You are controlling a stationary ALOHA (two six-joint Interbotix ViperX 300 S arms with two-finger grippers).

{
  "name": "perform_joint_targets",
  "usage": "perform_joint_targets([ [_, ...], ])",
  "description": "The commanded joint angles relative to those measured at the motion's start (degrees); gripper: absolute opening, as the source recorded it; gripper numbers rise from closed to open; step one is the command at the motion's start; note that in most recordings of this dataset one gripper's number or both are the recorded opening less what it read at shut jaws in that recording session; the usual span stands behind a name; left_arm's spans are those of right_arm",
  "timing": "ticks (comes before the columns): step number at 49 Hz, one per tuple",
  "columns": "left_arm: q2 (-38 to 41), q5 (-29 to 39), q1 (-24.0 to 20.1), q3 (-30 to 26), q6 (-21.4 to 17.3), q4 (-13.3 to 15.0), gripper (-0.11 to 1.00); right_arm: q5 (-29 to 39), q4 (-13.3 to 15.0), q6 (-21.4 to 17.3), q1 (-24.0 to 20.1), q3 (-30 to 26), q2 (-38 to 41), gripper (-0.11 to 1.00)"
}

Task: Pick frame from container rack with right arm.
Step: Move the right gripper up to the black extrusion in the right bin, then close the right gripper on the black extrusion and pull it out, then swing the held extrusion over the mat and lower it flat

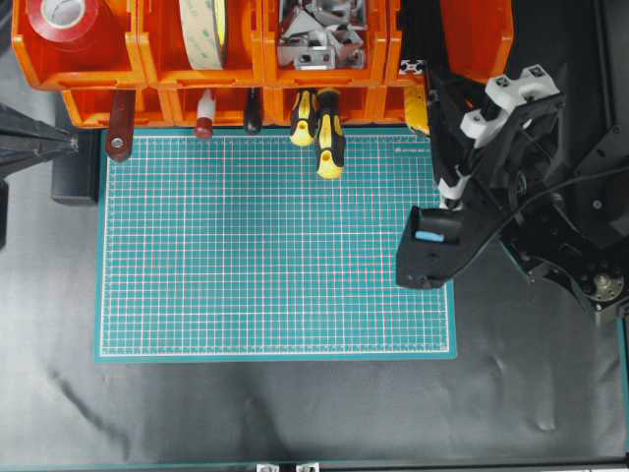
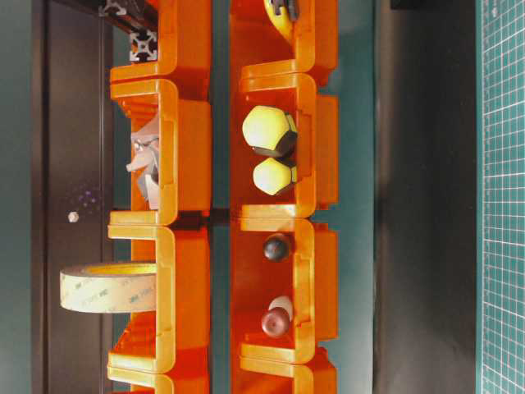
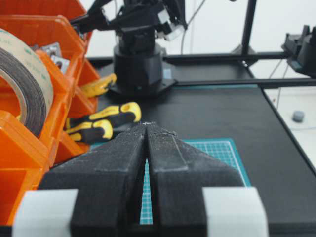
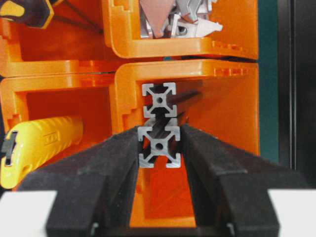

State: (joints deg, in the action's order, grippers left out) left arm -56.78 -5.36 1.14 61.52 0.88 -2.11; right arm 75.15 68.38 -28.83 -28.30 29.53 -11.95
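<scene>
Right wrist view: the right gripper (image 4: 159, 148) has its black fingers (image 4: 123, 153) pressed against both sides of the lower frame (image 4: 159, 145), whose pale slotted end faces the camera inside a bin of the orange container rack (image 4: 232, 98); a second frame (image 4: 160, 100) sits just above it. Overhead, the right arm (image 1: 491, 128) reaches into the rack's right end, while the left gripper (image 3: 146, 129) rests with fingertips together beside the green mat (image 1: 275, 246)
</scene>
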Motion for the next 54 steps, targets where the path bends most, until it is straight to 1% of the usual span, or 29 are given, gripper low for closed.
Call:
perform_joint_targets([
  [1, 0.3, -0.3, 0.1, -1.6, 0.2, -0.2, 0.0, 1.6, 0.4, -0.1, -1.3, -2.3, -0.4, 0.25],
  [10, 0.3, -0.4, 0.1, -1.6, 0.1, -0.2, 0.0, 7.7, 1.0, 0.9, -4.4, -5.4, -0.4, 0.25],
  [15, 0.3, -0.3, 0.1, -1.6, 0.2, -0.2, 0.0, 10.7, 3.6, 1.9, -7.4, -6.9, -0.3, 0.25],
  [17, 0.3, -0.4, 0.1, -1.6, 0.1, -0.2, 0.0, 12.4, 5.0, 2.9, -9.1, -8.2, 0.0, 0.25],
  [21, 0.2, -0.4, 0.1, -1.6, 0.1, -0.2, 0.0, 15.5, 6.6, 4.8, -11.5, -11.2, 1.1, 0.25],
  [25, 0.2, -0.3, 0.1, -1.6, 0.1, -0.2, 0.0, 17.8, 7.7, 7.5, -14.0, -14.7, 2.7, 0.25],
  [29, 0.2, -0.4, 0.1, -1.6, 0.1, -0.2, 0.0, 19.5, 8.3, 10.8, -16.2, -18.4, 5.3, 0.25],
  [34, 0.2, -0.3, 0.1, -1.6, 0.2, -0.2, 0.0, 19.5, 8.1, 13.8, -18.1, -23.0, 9.5, 0.25],
  [42, 0.0, -0.3, 0.1, -1.7, 0.2, -0.2, 0.0, 18.9, 7.6, 14.7, -20.6, -29.6, 15.8, 0.25],
  [49, -0.5, -0.3, 0.1, -1.7, 0.2, -0.2, 0.0, 17.6, 5.4, 14.7, -22.3, -33.0, 20.1, 0.25],
  [54, -1.1, -0.3, 0.2, -1.8, 0.2, -0.2, 0.0, 15.8, 2.9, 14.9, -23.1, -33.6, 22.2, 0.25],
])
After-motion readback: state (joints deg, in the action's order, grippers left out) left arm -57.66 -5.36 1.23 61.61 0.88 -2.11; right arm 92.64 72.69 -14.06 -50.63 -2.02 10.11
